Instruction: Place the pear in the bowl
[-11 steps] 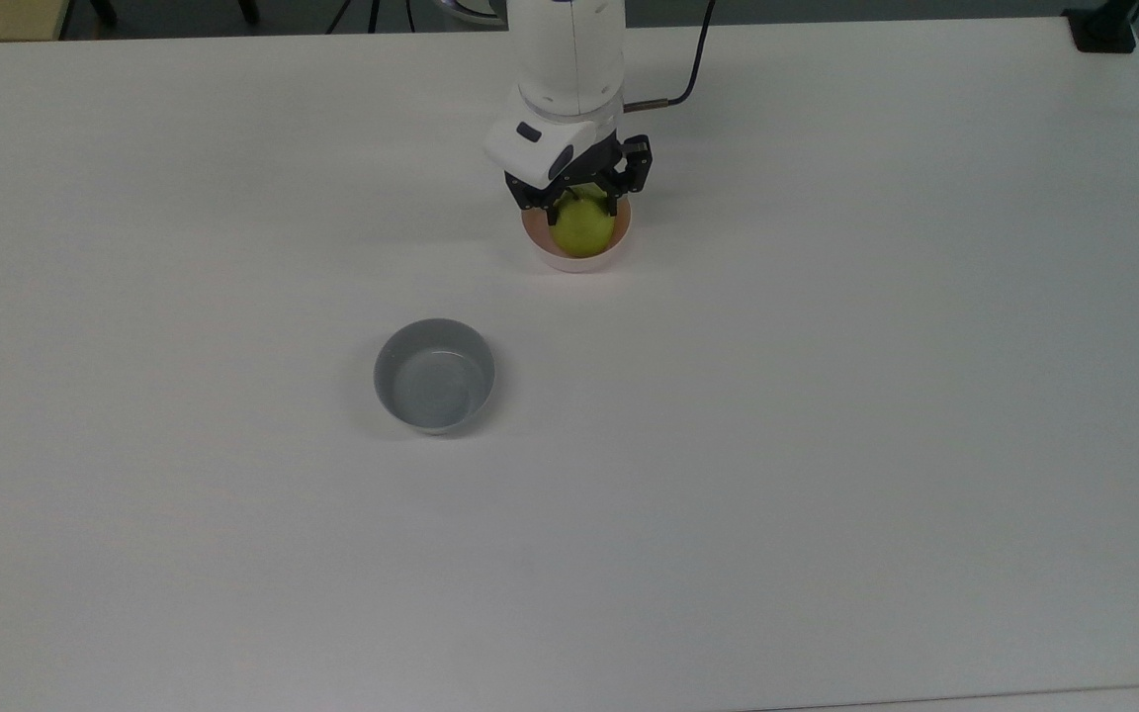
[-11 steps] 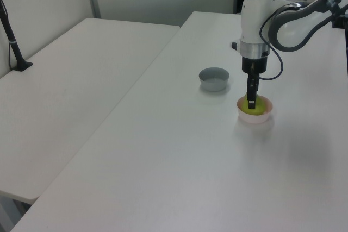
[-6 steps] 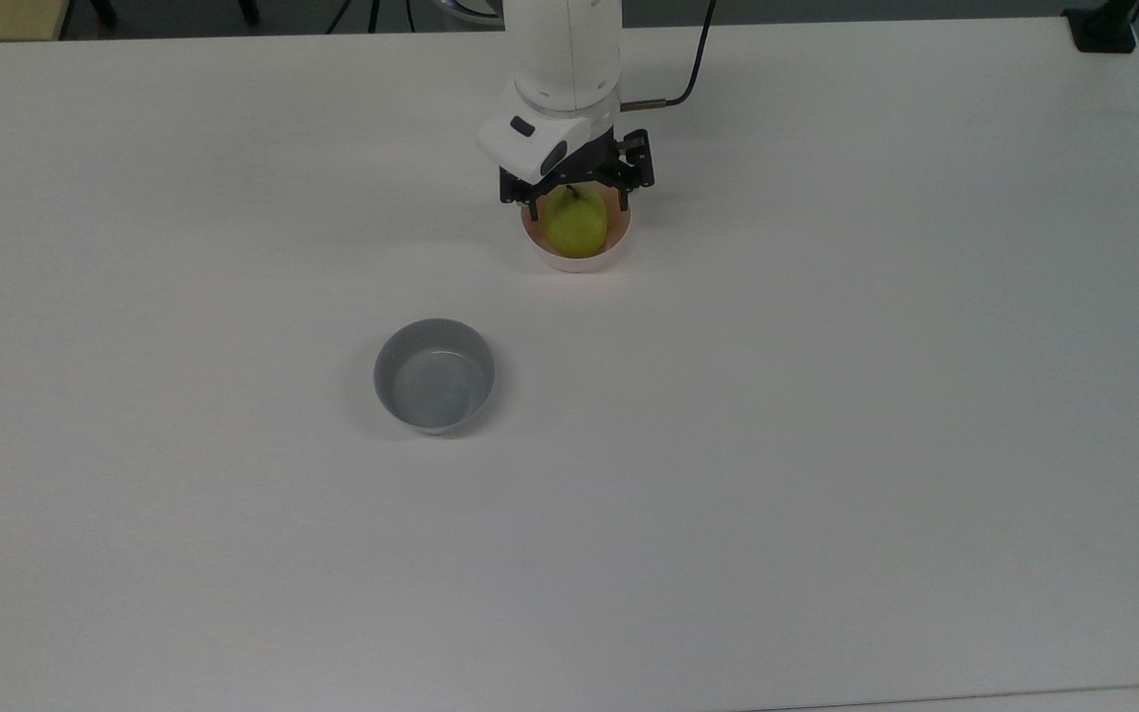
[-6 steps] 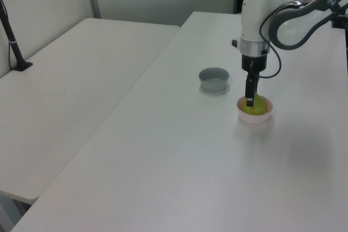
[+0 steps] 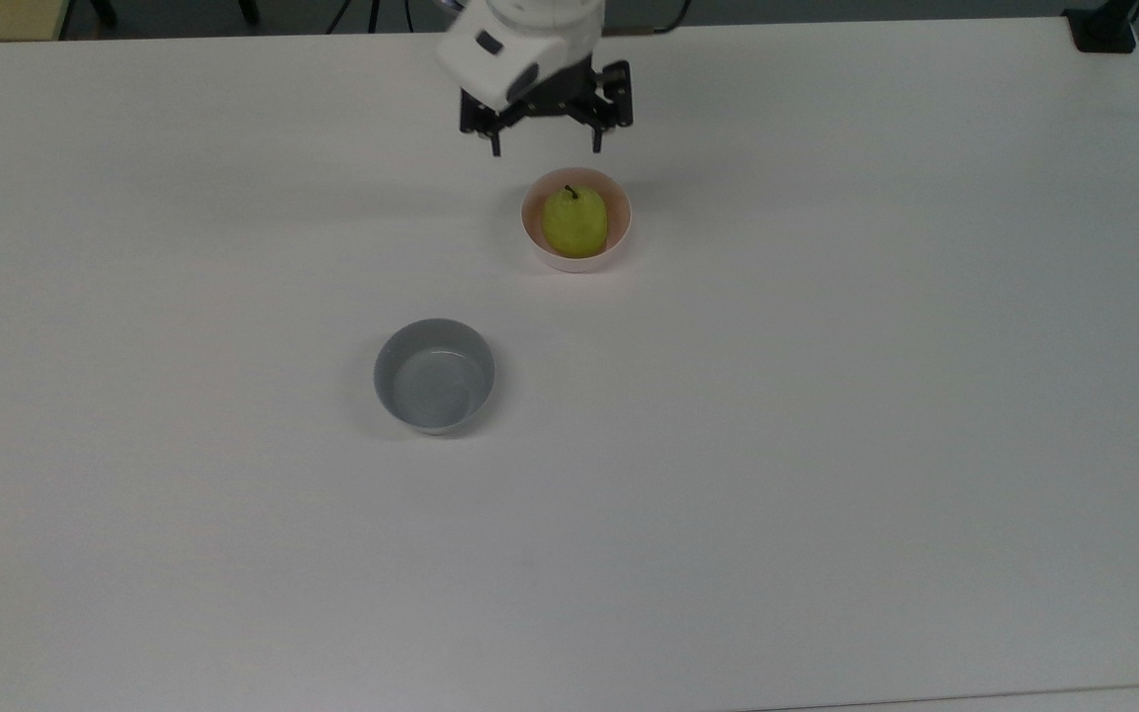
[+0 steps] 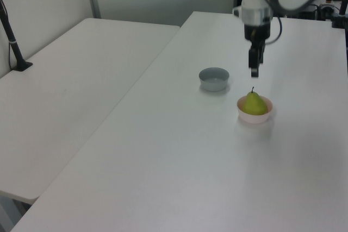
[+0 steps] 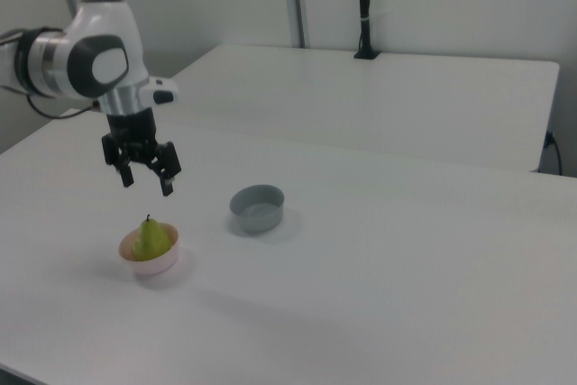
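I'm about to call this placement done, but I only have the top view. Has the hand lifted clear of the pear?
Observer: Yes. In the right view the hand hangs open above the pear, a clear gap between them.
Operator: Is the pear sitting upright?
Observer: In the left view its stem points up, and the pear stands taller than the pink bowl's rim.

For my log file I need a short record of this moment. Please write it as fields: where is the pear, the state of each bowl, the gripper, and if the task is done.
pear: upright in the pink bowl, stem up
pink bowl: on the table, holds the pear
grey bowl: empty, apart from the pink bowl
gripper: open, above the pear, holding nothing
table: white
task: looks done
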Tool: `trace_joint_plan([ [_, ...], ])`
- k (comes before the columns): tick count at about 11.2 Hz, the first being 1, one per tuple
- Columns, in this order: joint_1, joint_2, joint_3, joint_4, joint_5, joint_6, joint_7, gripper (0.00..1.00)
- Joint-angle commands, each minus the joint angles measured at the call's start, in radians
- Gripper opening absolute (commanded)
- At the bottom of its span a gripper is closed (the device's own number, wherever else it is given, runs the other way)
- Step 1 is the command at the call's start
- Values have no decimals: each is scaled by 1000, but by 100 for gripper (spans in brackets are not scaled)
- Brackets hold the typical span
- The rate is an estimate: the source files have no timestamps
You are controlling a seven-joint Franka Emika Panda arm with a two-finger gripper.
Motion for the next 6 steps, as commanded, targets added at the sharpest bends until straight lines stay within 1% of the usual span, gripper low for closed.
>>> trace_joint_plan([
  [1, -12, -39, -70, 116, -11, -125, 11, 100],
  [2, -12, -39, -105, 175, -11, -171, 8, 100],
  [3, -12, -36, -145, 225, -11, -184, 2, 100],
  [4, -10, -35, -181, 254, -10, -181, -27, 100],
  [6, 2, -34, -248, 286, -10, -176, -160, 100],
])
